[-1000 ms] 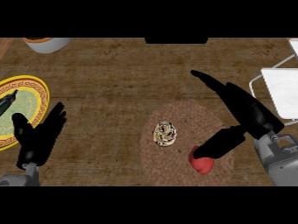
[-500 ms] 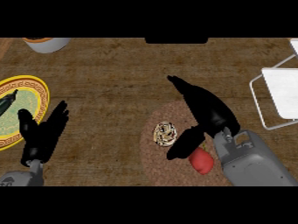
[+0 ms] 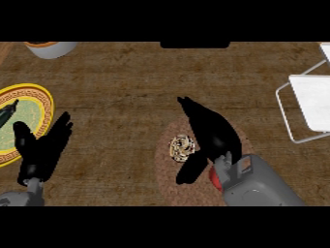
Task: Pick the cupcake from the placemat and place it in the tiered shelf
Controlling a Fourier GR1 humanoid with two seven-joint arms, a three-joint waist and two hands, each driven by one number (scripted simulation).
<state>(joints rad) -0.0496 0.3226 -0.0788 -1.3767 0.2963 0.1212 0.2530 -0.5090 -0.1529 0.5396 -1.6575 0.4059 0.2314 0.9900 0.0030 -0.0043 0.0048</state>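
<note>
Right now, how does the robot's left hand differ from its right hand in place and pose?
The left hand rests open at the lower left beside the yellow plate, touching nothing. The right hand stretches over the round placemat, next to the cupcake, thumb pointing down. Both are black, with straight fingers.

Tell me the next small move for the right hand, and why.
Probably lower the right hand and curl its fingers round the cupcake. The hand is open, fingers straight, just right of the cupcake, which still sits on the round placemat. The tiered shelf stands off to the right, so a hold comes first. The left hand rests open at the left.
</note>
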